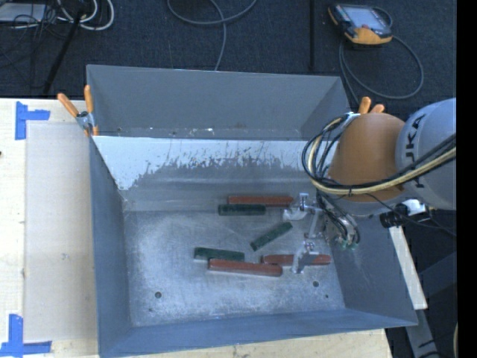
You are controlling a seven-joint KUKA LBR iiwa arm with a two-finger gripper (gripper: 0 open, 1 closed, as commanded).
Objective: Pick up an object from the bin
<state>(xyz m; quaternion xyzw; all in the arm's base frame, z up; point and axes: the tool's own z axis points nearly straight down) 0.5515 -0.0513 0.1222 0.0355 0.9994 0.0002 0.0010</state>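
Short red-brown bar (277,259) lies flat on the floor of the grey bin (223,125), toward the right and about midway from front to back. The pincer (302,233) hangs low over its right half, spread wide, with nothing pinched between its tips. A tilted dark green bar (270,236) sits just to the left of the pincer. A longer red-brown bar (244,268) lies close by the short one's left end; I cannot tell whether they touch. The short bar looks stiff, thin and light, probably with smooth faces that could slide. The best hold seems to be across its narrow width near the middle, well clear of the longer neighbour, so it lifts level rather than swinging.
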